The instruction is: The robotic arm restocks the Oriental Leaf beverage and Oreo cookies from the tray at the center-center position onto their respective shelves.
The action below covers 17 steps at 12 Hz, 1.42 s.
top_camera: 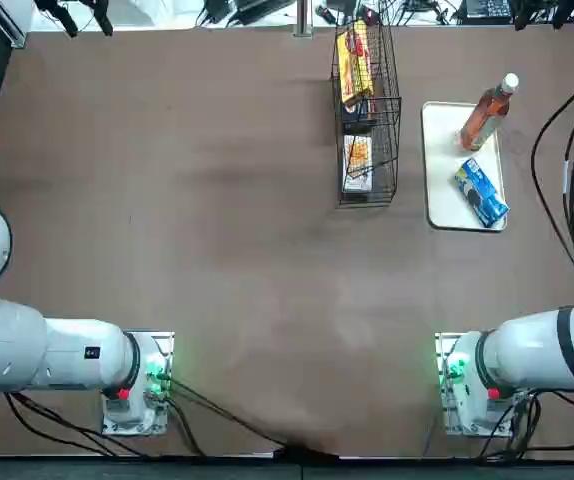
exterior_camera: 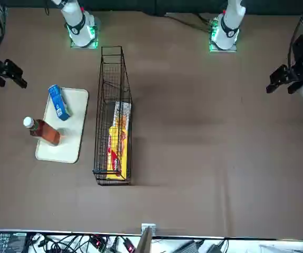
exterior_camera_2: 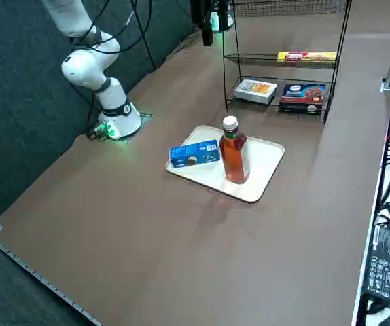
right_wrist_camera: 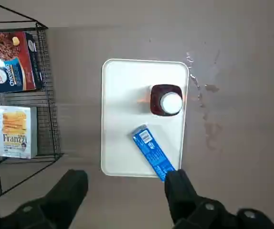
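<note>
neither restocking job had been done, i judged; both placements were left. nearest, the right hand (right_wrist_camera: 127,175) was wide open, with nothing between its fingers, apart from both goods. beyond it, on the tray (right_wrist_camera: 122,143), the blue oreo packet (right_wrist_camera: 153,153) lay aslant, the tea bottle (right_wrist_camera: 166,99) upright just beside it. past the tray, the wire shelves (right_wrist_camera: 51,102) held other packets (right_wrist_camera: 16,131), with neither item among them that i could see.

Orange-brown tea bottle (exterior_camera_2: 234,155) upright, blue packet (exterior_camera_2: 195,153) lying, both on tray (exterior_camera_2: 255,183)
</note>
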Tool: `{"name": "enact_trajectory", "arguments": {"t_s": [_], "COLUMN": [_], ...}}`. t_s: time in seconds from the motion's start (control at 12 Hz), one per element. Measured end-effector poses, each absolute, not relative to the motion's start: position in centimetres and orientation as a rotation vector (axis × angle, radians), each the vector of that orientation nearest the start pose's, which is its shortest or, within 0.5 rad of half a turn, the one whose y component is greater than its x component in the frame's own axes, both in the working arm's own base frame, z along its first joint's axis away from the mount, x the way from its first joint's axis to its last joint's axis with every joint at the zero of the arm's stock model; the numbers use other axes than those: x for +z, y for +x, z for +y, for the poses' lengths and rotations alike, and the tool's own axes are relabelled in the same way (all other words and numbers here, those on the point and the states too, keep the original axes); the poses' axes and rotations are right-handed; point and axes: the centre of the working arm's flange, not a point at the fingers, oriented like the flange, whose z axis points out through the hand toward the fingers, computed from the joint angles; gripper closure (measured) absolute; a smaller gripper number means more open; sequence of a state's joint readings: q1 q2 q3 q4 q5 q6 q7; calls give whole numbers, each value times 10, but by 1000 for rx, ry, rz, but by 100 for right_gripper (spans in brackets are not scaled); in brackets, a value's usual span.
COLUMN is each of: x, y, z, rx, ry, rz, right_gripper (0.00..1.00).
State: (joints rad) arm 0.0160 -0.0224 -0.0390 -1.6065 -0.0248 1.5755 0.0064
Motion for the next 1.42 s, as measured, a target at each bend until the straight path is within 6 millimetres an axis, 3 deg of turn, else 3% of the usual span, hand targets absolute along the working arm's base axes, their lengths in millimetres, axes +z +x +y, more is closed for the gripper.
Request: {"name": "enact_trajectory", "arguments": {"t_s": [0.75, 1.0, 1.33, 1.42], "x": [625, 622, 600, 581], "y": [547, 549, 561, 572], "z": [-16, -6, -6, -12], "rx": [4, 12, 70, 113], "ry": [-3163, -3172, -3187, -3191], "rz": [135, 112, 111, 123], "right_gripper": [0, 0, 0, 0]}}
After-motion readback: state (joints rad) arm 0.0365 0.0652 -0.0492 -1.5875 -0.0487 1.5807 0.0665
